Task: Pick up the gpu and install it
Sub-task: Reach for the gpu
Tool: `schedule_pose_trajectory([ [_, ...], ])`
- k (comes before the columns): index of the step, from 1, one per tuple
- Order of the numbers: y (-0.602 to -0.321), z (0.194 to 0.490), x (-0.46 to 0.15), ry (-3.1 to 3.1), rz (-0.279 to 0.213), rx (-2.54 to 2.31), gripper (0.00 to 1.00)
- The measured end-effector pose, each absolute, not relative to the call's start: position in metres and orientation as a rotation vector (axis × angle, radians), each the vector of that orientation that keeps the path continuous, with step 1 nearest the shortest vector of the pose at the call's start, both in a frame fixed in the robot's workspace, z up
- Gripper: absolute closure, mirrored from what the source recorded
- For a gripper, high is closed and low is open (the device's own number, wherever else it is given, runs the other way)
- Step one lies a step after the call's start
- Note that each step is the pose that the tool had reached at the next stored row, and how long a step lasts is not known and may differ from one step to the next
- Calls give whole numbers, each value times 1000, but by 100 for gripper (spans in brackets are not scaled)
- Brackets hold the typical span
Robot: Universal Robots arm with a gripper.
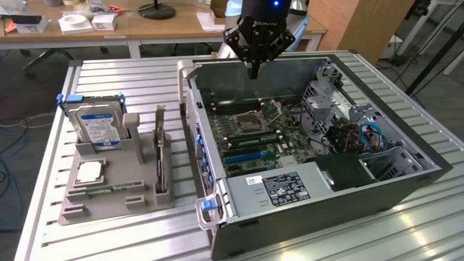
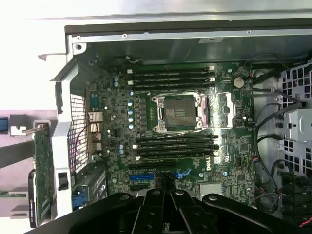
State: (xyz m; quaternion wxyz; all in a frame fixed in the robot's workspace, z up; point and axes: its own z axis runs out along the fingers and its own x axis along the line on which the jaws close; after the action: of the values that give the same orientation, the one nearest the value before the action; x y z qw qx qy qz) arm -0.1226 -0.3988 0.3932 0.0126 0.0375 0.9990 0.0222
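The gpu (image 1: 160, 155) is a thin dark card standing on edge in a slot of the grey holder (image 1: 108, 204), toward the exterior view's left of the open computer case (image 1: 340, 209). My gripper (image 1: 253, 70) hangs over the inside of the open case, well apart from the card, its fingers pressed together and holding nothing. In the wrist view the gripper (image 2: 165, 181) points down over the motherboard (image 2: 112, 105), near the blue expansion slot (image 2: 141, 176). The gpu (image 2: 43, 175) appears there edge-on just outside the case wall.
The holder also carries a blue-labelled hard drive (image 1: 98, 128), a processor chip (image 1: 88, 172) and a green memory stick (image 1: 108, 190). Inside the case are the processor socket (image 1: 250, 118), drive cages and blue cables (image 1: 366, 136). A wooden desk (image 1: 145, 27) stands behind.
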Motion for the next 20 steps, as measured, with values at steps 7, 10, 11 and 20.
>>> schedule_pose_trajectory([
  [7, -399, 393, -128, 3114, 69, 117, 90],
  [10, -399, 393, -132, 3114, 69, 117, 90],
  [11, -399, 393, -133, 3114, 69, 117, 90],
  [20, -399, 393, -144, 3114, 69, 117, 90],
])
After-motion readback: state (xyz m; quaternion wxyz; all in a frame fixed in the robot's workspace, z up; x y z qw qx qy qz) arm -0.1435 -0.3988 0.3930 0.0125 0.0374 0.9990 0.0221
